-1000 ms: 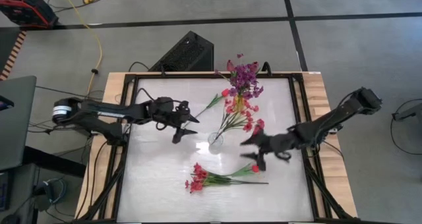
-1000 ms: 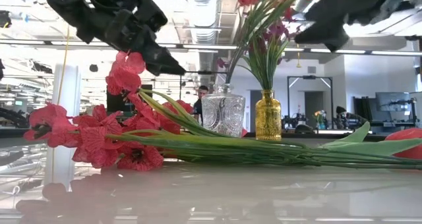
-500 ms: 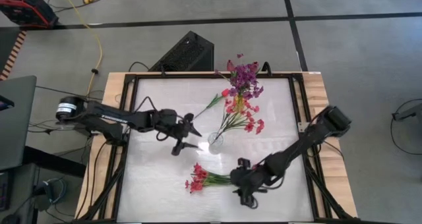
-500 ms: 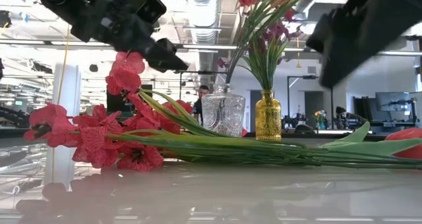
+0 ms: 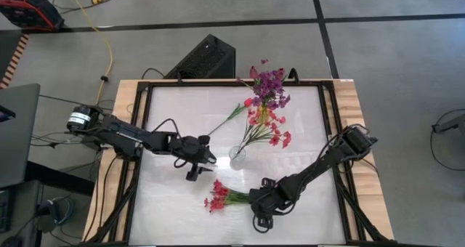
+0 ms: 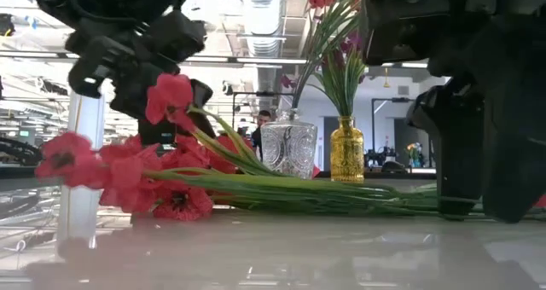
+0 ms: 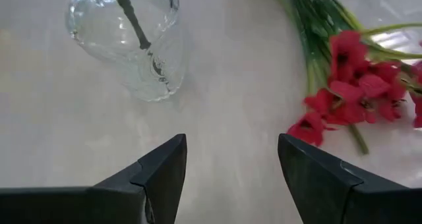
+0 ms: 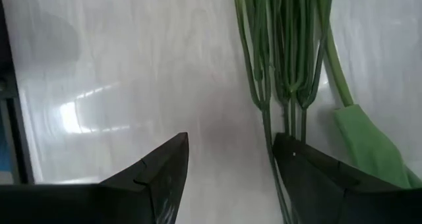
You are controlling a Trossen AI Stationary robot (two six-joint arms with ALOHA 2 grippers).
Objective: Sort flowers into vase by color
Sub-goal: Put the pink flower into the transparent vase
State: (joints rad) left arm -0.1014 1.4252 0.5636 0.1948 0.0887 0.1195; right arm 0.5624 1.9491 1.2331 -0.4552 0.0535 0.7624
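Note:
A red blossom spray (image 5: 216, 197) lies flat on the table, its green stalks (image 8: 285, 59) running toward my right gripper (image 5: 260, 216). That gripper is open and low over the stalk ends; one finger stands right beside a stalk, and whether it touches I cannot tell. My left gripper (image 5: 197, 165) is open and hovers between the clear glass vase (image 5: 237, 155) and the spray's blossoms (image 7: 349, 85). The clear vase holds red flowers (image 5: 265, 131). An amber vase (image 6: 347, 149) behind it holds purple flowers (image 5: 269, 83).
A single green stalk with a red tip (image 5: 229, 116) lies on the far part of the table. A broad green leaf (image 8: 364, 135) lies beside the spray's stalks. Wooden table edges (image 5: 354, 131) and a black frame border the white top; bare surface shows near the left side.
My right gripper has swung from the table's right middle toward the near edge and leftward, dropping low at the stalk end of the lying spray. My left gripper has moved toward the near edge, coming down closer to the spray's blossoms.

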